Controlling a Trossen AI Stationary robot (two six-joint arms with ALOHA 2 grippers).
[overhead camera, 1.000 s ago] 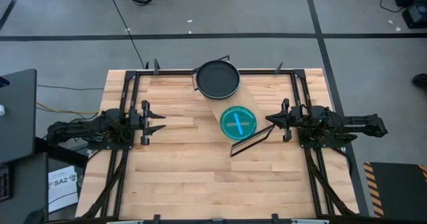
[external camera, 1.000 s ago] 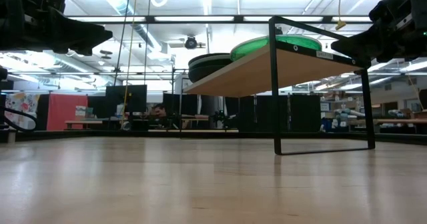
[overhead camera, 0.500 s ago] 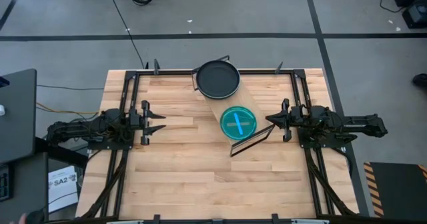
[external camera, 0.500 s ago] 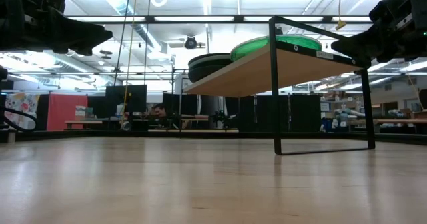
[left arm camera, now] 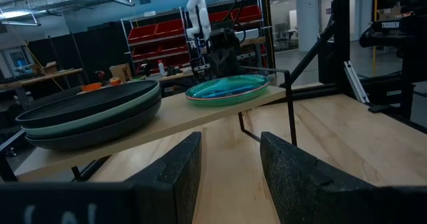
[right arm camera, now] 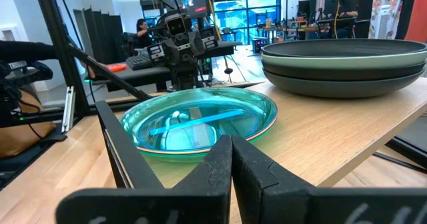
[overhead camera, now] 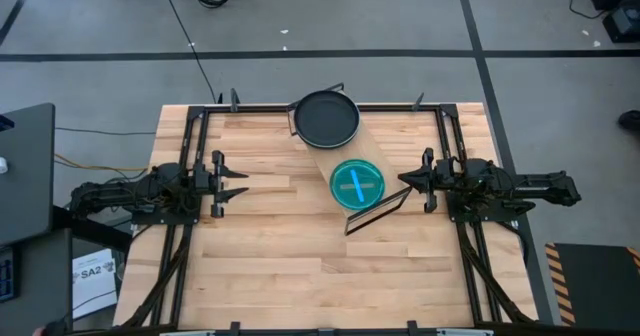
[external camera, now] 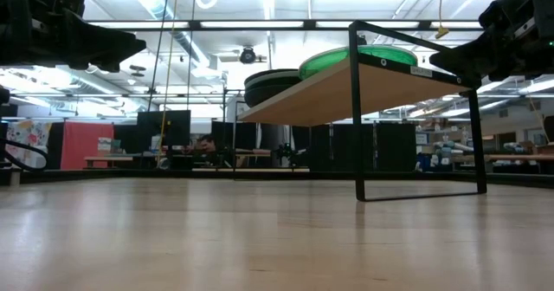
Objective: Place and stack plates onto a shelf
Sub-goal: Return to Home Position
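step: homing, stacking looks done | dark stack [overhead camera: 325, 118] and teal stack [overhead camera: 357, 184] on shelf [overhead camera: 337, 154] | left gripper [overhead camera: 245, 182]: well left of shelf, fingers apart, empty | right gripper [overhead camera: 404, 180]: near shelf's end, fingers pressed together, empty | next: park arms, avoid shelf

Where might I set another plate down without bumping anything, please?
The shelf is crowded: the dark stack and teal plate nearly fill it, with the right gripper alongside. The tabletop is bare between the left gripper and the shelf, and beyond the teal plate's end.

The teal plate [overhead camera: 357, 183] has a blue centre stripe; black plate [overhead camera: 326, 118], pale green plate [right arm camera: 340, 65]; shelf [overhead camera: 341, 154] pale wood.
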